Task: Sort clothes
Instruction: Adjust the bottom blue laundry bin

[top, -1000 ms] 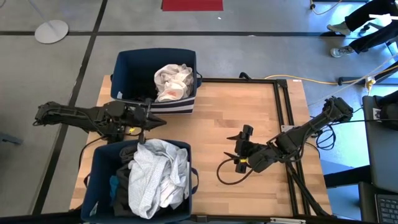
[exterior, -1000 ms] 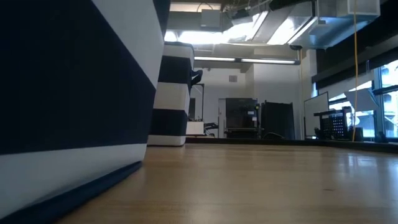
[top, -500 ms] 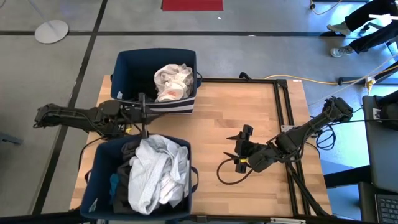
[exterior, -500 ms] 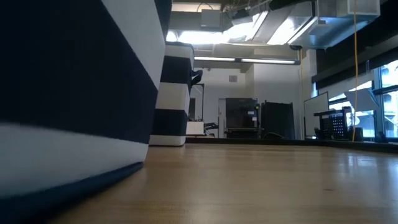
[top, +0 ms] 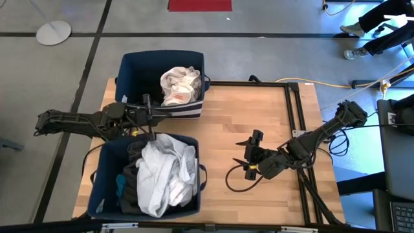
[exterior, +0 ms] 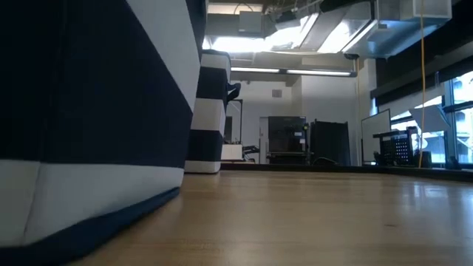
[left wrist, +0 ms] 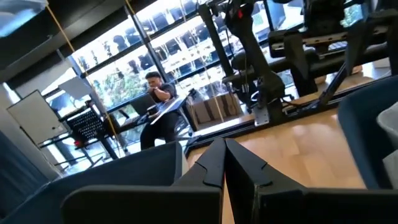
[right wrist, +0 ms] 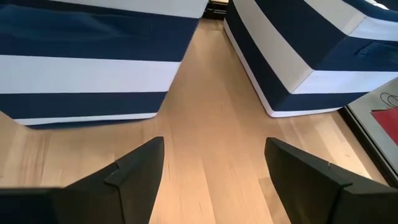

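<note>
Two dark blue bins with white stripes stand on the table's left half. The far bin (top: 132,74) holds a cream garment (top: 178,84). In the near bin (top: 97,184) a pale grey-white garment (top: 165,175) lies bunched on dark clothes (top: 131,178) and a teal piece (top: 119,189). My left gripper (top: 152,120) is level between the bins, at the near bin's far rim, fingers shut (left wrist: 224,165) with nothing between them. My right gripper (top: 249,158) hangs open over the bare wood right of the bins, empty (right wrist: 211,180). My left gripper stands right at the near bin's far rim (top: 152,137). Whether it touches the rim, I cannot tell; the gripper's own body covers the place.
A black frame (top: 294,129) runs along the table's right side. A person sits in the room behind, in the left wrist view (left wrist: 158,115). Bare wood (top: 246,110) lies between the bins and the frame. The near bin's wall fills the low view's left (exterior: 89,111).
My left gripper has rolled about its own pointing line and drawn slightly toward the far bin. The near bin has slid a little toward the far edge. The pale garment in it has moved along with the bin.
</note>
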Controlling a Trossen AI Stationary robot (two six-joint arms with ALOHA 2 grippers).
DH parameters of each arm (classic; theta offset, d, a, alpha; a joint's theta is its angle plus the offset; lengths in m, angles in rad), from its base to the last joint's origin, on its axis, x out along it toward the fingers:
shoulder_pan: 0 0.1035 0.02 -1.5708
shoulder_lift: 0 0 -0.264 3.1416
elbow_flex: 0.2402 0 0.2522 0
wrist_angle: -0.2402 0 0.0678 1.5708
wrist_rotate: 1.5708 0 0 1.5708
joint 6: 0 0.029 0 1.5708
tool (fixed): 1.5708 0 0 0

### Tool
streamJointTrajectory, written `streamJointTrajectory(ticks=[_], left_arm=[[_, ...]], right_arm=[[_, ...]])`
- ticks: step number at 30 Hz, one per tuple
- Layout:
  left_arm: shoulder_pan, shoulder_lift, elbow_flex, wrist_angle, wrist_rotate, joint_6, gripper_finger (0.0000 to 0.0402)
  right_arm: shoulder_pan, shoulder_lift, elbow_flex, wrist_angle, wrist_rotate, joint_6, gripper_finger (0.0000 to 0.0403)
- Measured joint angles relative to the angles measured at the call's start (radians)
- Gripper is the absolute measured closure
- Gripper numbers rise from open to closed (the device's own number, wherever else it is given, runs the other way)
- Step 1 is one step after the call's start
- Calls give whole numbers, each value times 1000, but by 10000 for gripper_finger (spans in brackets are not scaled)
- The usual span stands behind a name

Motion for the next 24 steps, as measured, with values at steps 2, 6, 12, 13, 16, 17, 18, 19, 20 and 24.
streamJointTrajectory(ticks=[2,6,12,13,16,17,18,19,20,24], left_arm=[[-2,0,-1,17,-2,14,402],[9,-15,-1,38,-45,111,402],[41,-21,0,16,-206,146,402],[40,-21,0,-2,-201,144,402],[38,-20,0,-85,-168,135,401],[38,-19,-1,-96,-167,125,402],[38,-18,-1,-87,-167,113,401],[38,-19,-2,-58,-168,109,402],[35,-23,-2,-21,-167,106,402],[3,-38,30,93,-160,94,402]], right_arm=[[0,0,0,0,0,0,123],[0,0,0,0,0,0,123],[0,0,0,0,0,0,123],[0,0,0,0,0,0,123],[0,0,0,0,0,0,123],[0,0,0,0,0,0,123],[0,0,0,0,0,0,123],[0,0,0,0,0,0,123],[-1,0,0,0,0,0,123],[-1,0,0,0,0,0,123]])
